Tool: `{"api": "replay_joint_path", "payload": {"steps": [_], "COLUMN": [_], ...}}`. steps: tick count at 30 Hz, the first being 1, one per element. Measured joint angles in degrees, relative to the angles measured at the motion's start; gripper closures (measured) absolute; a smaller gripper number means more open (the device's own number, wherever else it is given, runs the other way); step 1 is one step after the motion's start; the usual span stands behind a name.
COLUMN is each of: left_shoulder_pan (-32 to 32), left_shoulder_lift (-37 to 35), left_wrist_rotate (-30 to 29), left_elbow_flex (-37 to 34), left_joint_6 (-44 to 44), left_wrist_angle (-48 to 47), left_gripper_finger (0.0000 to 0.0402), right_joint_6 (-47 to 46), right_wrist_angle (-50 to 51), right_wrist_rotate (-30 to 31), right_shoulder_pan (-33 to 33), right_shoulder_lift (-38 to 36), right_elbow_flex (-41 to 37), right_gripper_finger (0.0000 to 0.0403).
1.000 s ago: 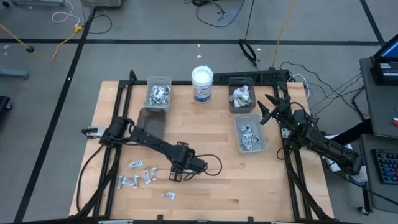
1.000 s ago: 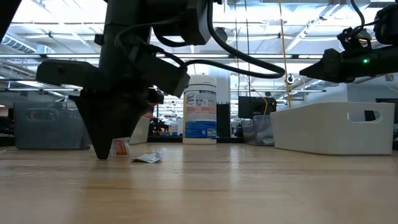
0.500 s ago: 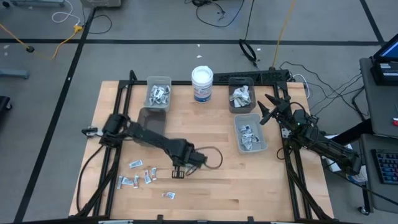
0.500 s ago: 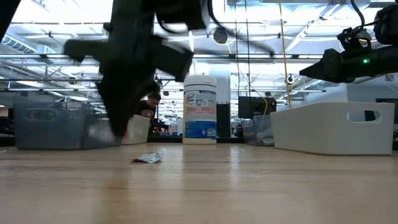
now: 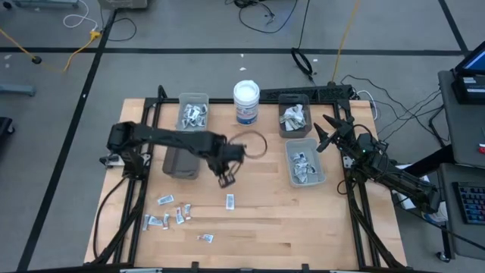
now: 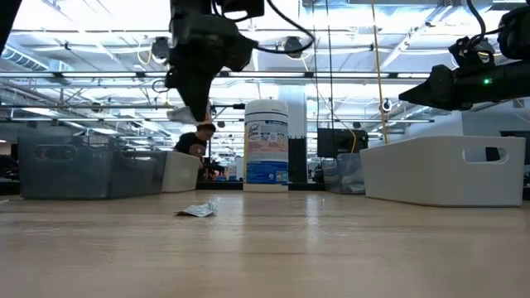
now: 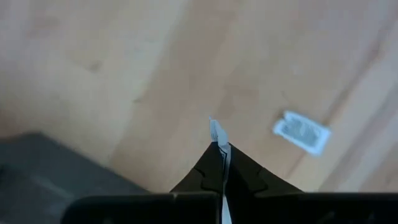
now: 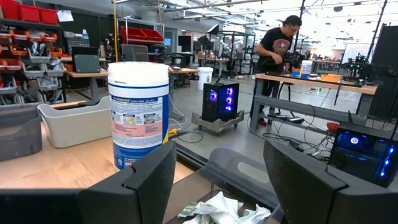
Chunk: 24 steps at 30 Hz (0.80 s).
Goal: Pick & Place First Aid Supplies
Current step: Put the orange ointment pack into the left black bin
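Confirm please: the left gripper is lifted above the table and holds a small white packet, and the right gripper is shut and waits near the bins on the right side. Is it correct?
One detail is wrong. The right gripper is open, not shut: the right wrist view shows its fingers spread wide apart. The rest holds: the left gripper is lifted above the table and pinches a small white packet, and the right gripper waits near the bins.

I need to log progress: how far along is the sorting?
Done: three bins already hold packets. In hand: the left gripper is shut on a thin packet, lifted above the table. Left: about seven loose packets on the wood. The right gripper waits open by its bin.
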<state>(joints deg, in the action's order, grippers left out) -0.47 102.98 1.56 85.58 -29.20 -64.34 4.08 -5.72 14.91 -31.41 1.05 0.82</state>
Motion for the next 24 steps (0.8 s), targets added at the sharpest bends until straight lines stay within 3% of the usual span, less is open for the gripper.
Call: {"api": "replay_joint_path", "payload": {"steps": [10,24], "left_shoulder_pan": [9.8,14.7], "left_shoulder_lift": [-2.1,-6.8], "left_wrist_rotate": [-0.7,-6.1], "left_elbow_flex": [0.0,-4.0], "left_joint_6": [-4.4,-4.6], "left_wrist_angle": [-10.6,-15.3], "left_gripper_finger": [0.0400,0.0400], "right_joint_6": [0.0,0.0], "right_wrist_angle": [0.0,0.0], "right_wrist_rotate": [0.0,0.0], "right_shoulder_pan": [0.0,0.0], "right_shoulder_lift": [0.0,0.0], "right_elbow_flex": [0.0,0.0], "right_gripper_finger": [0.0165,0.0165]}}
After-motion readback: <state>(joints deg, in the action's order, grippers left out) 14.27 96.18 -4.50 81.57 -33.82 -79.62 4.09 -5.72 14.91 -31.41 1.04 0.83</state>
